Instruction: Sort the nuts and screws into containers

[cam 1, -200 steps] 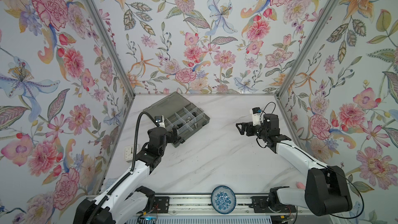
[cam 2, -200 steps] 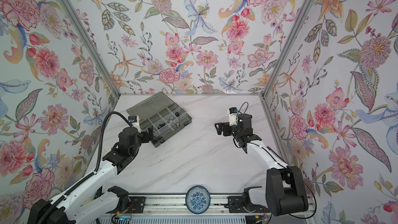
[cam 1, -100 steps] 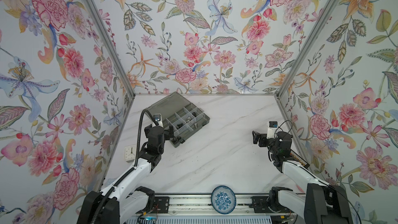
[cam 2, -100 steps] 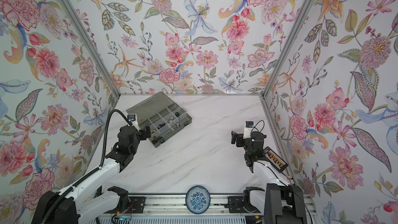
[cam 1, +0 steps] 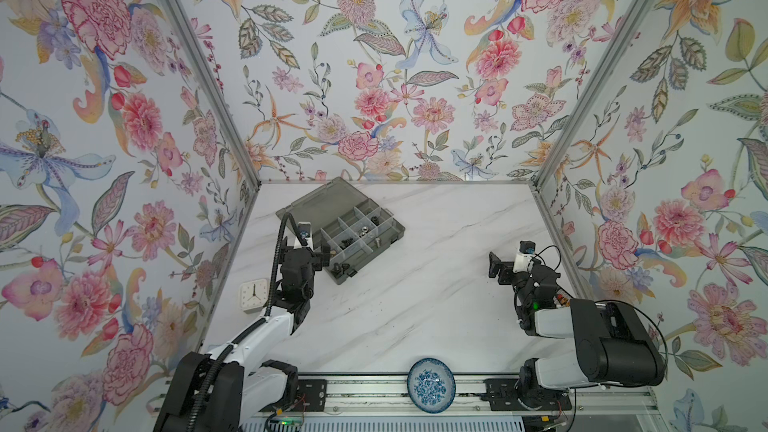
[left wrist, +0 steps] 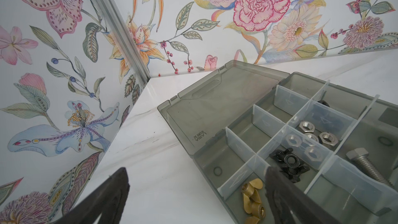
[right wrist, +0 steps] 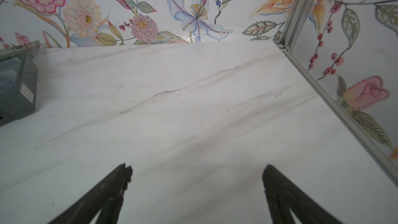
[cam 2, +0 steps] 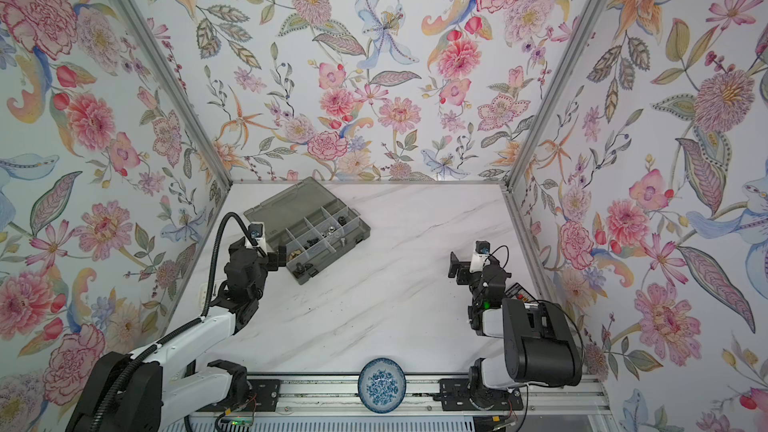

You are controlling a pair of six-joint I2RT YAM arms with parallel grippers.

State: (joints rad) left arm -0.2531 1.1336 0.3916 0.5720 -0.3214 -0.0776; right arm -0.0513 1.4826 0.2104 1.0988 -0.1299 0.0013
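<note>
Right gripper (cam 1: 496,270) now sits back by the desk's (cam 1: 415,305) right edge, left gripper (left wrist: 196,169) beside the containers (cam 1: 397,229), both spread wide, empty; nuts (left wrist: 307,128) seem hard, slick: pinch across flats

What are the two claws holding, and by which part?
Nothing. The left claw, near the smoky grey plastic organizer box, and the right claw are both open and empty.

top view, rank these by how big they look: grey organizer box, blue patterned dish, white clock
1. organizer box, lid open: clearly largest
2. blue patterned dish
3. white clock; the dish likely sits nearer the camera, so this gap is unsure
</note>
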